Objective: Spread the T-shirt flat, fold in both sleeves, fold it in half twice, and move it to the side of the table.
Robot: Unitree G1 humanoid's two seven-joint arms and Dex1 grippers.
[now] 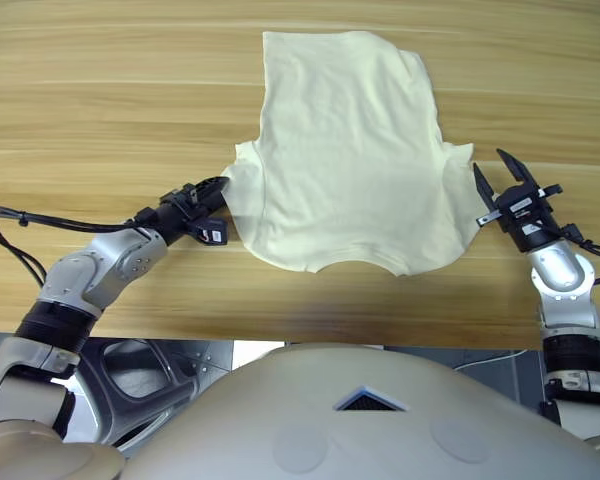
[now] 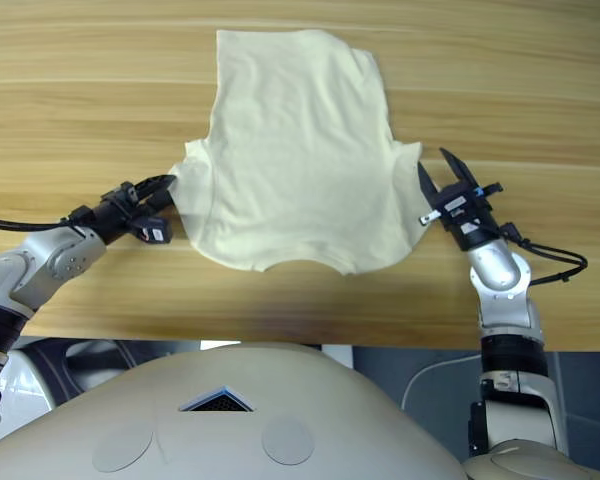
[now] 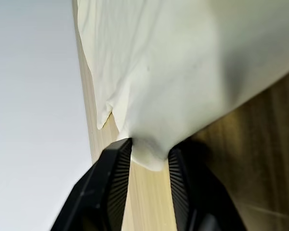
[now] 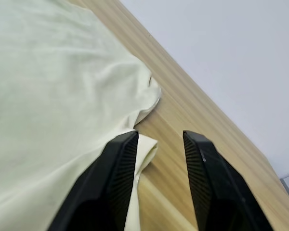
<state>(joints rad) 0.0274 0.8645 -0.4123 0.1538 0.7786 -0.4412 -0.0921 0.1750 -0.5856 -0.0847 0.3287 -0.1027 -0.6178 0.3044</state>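
Where left fingers (image 3: 116, 178) clench T-shirt (image 1: 350, 150) sleeve (image 3: 149, 149) | right fingers (image 4: 119, 168) released beside other sleeve (image 4: 145, 146), contact unclear

T-shirt (image 3: 183, 72) cropped in wrist views, table (image 4: 183, 110) too

The pale yellow cloth T-shirt (image 1: 345, 150) is overlooked from 6 o'clock by both eye views, its 9 and 3 o'clock sleeves (image 1: 243, 172) framed closely by wrist views.

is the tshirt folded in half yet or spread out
Spread out, not folded in half: the T-shirt lies at full length on the table, with both sleeves sticking out at its sides.
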